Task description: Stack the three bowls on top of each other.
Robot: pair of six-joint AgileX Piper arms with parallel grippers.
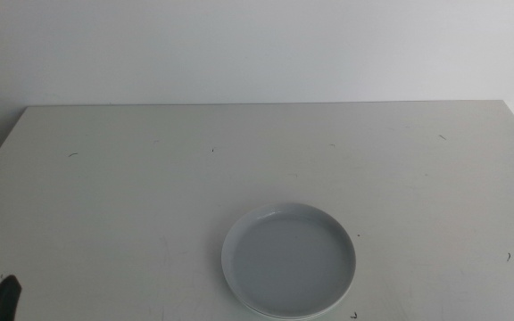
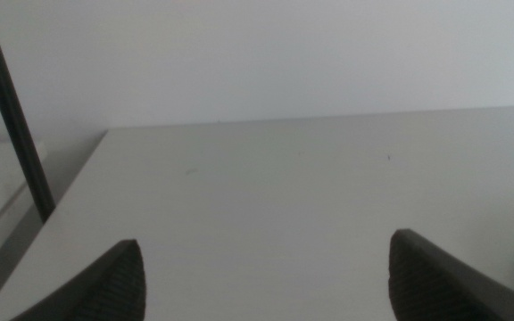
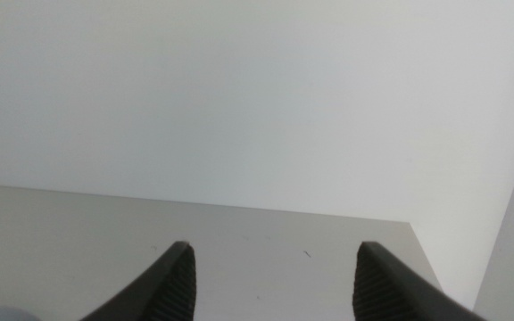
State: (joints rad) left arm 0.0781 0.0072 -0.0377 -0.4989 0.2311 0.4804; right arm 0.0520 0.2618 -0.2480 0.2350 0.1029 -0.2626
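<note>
Bowls (image 1: 289, 260) stand together as one stack on the white tabletop (image 1: 239, 160), near its front edge and a little to the right of the middle. The top one is pale grey, shallow and round with a low rim. Under it, at the front of the stack, a thin white edge of another dish shows. How many dishes are below the grey one, I cannot tell from the middle view.

The left tool (image 2: 266, 276) is raised above the front left corner of the tabletop, well apart from the stack. In the middle view only a small dark tip of it shows at the bottom edge. In the left wrist view its two dark jaws stand wide apart, with bare tabletop between them and nothing held. A small pale curved piece at the edge of this view is perhaps the rim of the stack, but it is too small to be sure.

The right tool (image 3: 273, 281) does not appear in the middle view. In the right wrist view its jaws are also spread apart and hold nothing. Beyond them are the tabletop's far edge and a plain white wall (image 3: 257, 98).
</note>
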